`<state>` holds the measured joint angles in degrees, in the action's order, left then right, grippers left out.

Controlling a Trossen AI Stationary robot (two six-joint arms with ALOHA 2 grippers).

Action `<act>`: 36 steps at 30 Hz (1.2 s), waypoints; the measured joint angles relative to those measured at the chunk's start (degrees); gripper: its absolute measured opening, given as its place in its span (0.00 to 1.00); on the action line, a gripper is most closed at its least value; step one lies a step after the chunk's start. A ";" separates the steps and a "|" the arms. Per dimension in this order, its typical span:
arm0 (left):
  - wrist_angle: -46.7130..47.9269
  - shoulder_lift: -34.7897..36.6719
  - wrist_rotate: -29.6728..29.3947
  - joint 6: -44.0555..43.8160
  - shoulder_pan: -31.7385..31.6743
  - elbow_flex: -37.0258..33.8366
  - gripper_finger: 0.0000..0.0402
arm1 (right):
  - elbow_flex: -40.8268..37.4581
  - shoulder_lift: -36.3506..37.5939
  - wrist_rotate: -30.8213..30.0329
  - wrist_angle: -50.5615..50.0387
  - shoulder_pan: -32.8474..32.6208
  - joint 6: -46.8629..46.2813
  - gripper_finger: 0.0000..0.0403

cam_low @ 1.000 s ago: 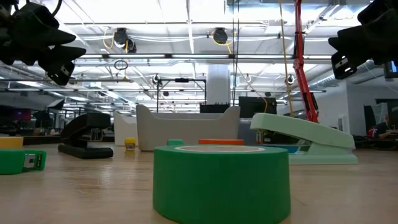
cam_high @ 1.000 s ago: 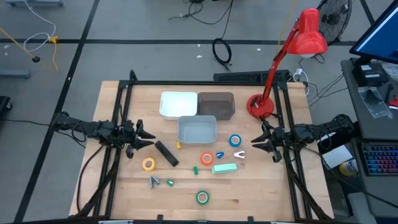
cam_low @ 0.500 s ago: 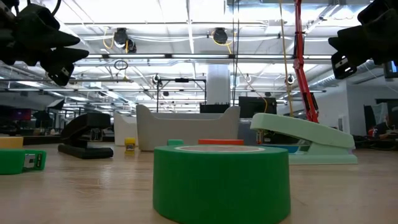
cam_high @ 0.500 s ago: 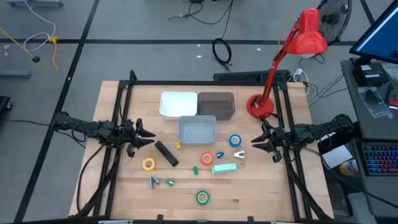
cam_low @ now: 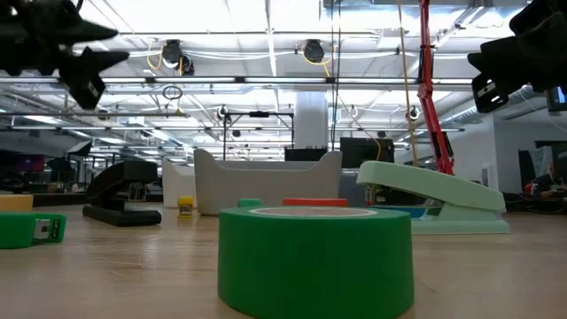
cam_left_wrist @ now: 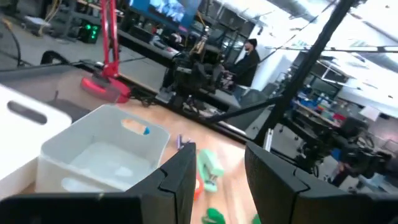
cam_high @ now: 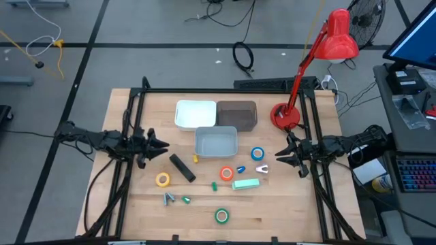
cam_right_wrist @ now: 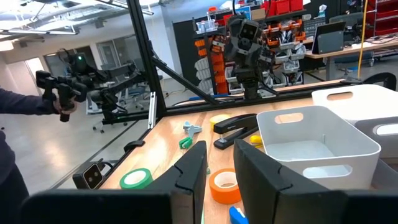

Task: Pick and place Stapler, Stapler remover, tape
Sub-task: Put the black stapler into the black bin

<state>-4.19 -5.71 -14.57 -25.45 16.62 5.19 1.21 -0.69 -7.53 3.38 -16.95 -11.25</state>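
On the wooden table lie a black stapler [cam_high: 182, 167], a mint-green stapler [cam_high: 246, 184], a white staple remover [cam_high: 261, 169] and a grey one [cam_high: 169, 198]. The four tape rolls lie flat: yellow [cam_high: 162, 180], blue [cam_high: 257, 154], orange-red [cam_high: 227, 174] and green [cam_high: 221, 216]. My left gripper [cam_high: 162, 145] hovers open above the table's left part, left of the black stapler. My right gripper [cam_high: 281, 158] hovers open at the right, right of the white remover and the blue roll. Both hang well above the table in the low view, holding nothing.
Three bins stand at the far middle: white [cam_high: 195, 113], brown [cam_high: 237, 115] and pale blue-grey [cam_high: 216, 142]. A red desk lamp's base [cam_high: 285, 116] stands at the far right. Small coloured bits lie among the rolls. A black frame runs along both table sides.
My left gripper has risen a little and turned about its wrist, with its fingers still apart. The right arm and every object on the table have stayed where they were.
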 joint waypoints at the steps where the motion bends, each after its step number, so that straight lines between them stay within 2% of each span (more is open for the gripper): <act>1: 0.96 -1.48 0.01 -0.02 0.16 1.54 0.34 | 0.00 -0.02 -0.04 0.01 -0.02 -0.02 0.18; 5: 7.54 -10.17 1.74 -2.15 0.89 9.57 0.34 | 0.00 0.00 -0.08 0.02 0.00 -0.02 0.18; 11: 14.83 -29.89 7.31 -7.77 0.94 23.86 0.34 | -0.02 -0.02 -0.09 -0.02 0.00 -0.01 0.18; 15: 16.55 -42.15 8.63 -19.65 0.92 32.23 0.34 | -0.01 -0.02 -0.09 0.00 0.00 0.00 0.18; 19: 10.35 -51.13 8.62 -38.02 0.14 38.18 0.34 | -0.02 0.00 -0.09 0.06 0.00 -0.02 0.18; 23: -3.26 -57.28 8.59 -45.24 0.17 40.05 0.34 | 0.00 -0.02 -0.09 0.08 0.00 -0.02 0.18; 26: -14.66 -60.33 5.54 -42.37 -0.32 40.13 0.34 | -0.02 -0.02 -0.09 0.22 0.00 -0.02 0.18; 28: -16.10 -61.19 4.99 -44.31 -1.15 40.13 0.34 | -0.01 -0.01 -0.09 0.26 0.00 0.00 0.18; 30: -13.25 -61.20 -1.14 -50.13 -0.62 40.13 0.34 | -0.01 -0.01 -0.09 0.26 0.00 -0.02 0.18; 33: -3.89 -60.99 -11.01 -57.97 1.30 40.13 0.34 | -0.02 -0.02 -0.09 0.26 -0.01 -0.02 0.18; 36: 6.49 -61.04 -15.25 -64.81 2.10 40.84 0.34 | 0.00 -0.02 -0.09 0.28 0.00 -0.02 0.18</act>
<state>2.30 -66.75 -29.82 -90.26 18.72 46.03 1.21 -0.71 -7.62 3.66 -16.95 -11.27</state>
